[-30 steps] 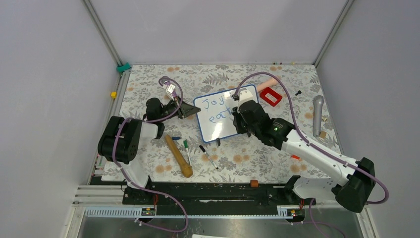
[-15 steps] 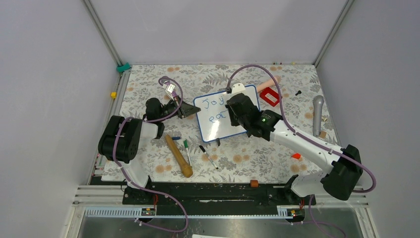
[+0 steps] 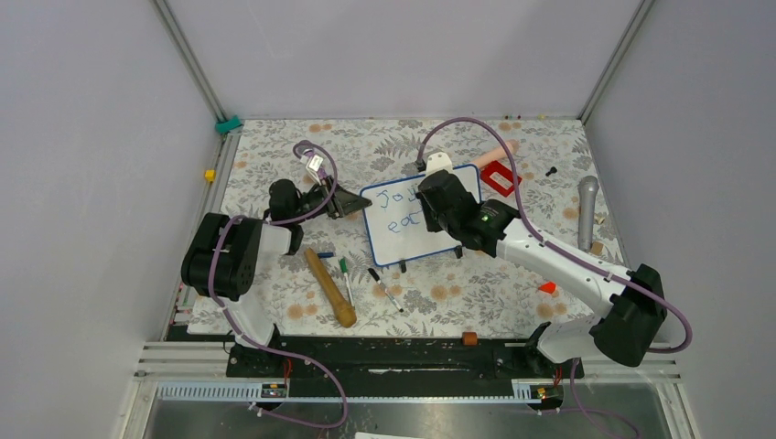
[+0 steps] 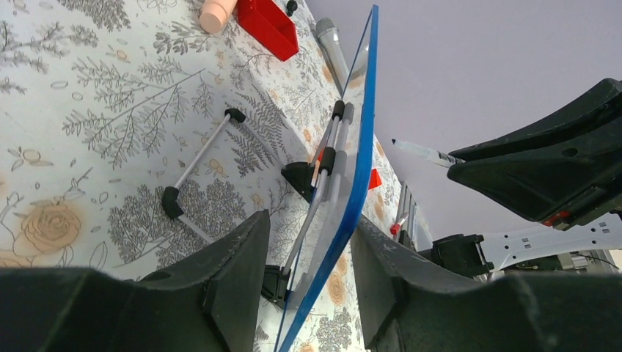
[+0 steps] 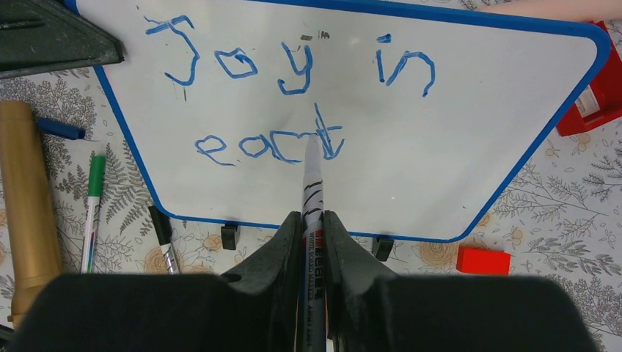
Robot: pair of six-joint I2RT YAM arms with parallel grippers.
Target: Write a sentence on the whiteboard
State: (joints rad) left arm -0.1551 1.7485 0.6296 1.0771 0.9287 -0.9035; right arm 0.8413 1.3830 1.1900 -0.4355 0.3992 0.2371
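Note:
The whiteboard (image 3: 403, 240) stands tilted on its black feet mid-table, blue-framed. The sentence (image 5: 293, 66) reads "Joy in" on the top line, with "eact"-like letters (image 5: 271, 147) below. My right gripper (image 5: 313, 216) is shut on a whiteboard marker (image 5: 312, 183), whose tip is just off the board, in front of the last letter. From above, that gripper (image 3: 439, 206) hovers over the board's right half. My left gripper (image 4: 309, 220) straddles the board's blue left edge (image 4: 363, 147) with its jaws apart and a gap on the left side. From above, it (image 3: 360, 206) sits at the board's left rim.
A wooden rolling pin (image 3: 329, 288), a green marker (image 3: 345, 274) and a black marker (image 3: 384, 288) lie in front of the board. A red box (image 3: 500, 177), a peach cylinder (image 3: 499, 151) and a microphone (image 3: 587, 210) sit to the right. A small red block (image 3: 548, 287) lies near the right arm.
My left jaws have parted off the board's left edge. The right gripper has carried the marker left and slightly away across the board, and the board has turned a little.

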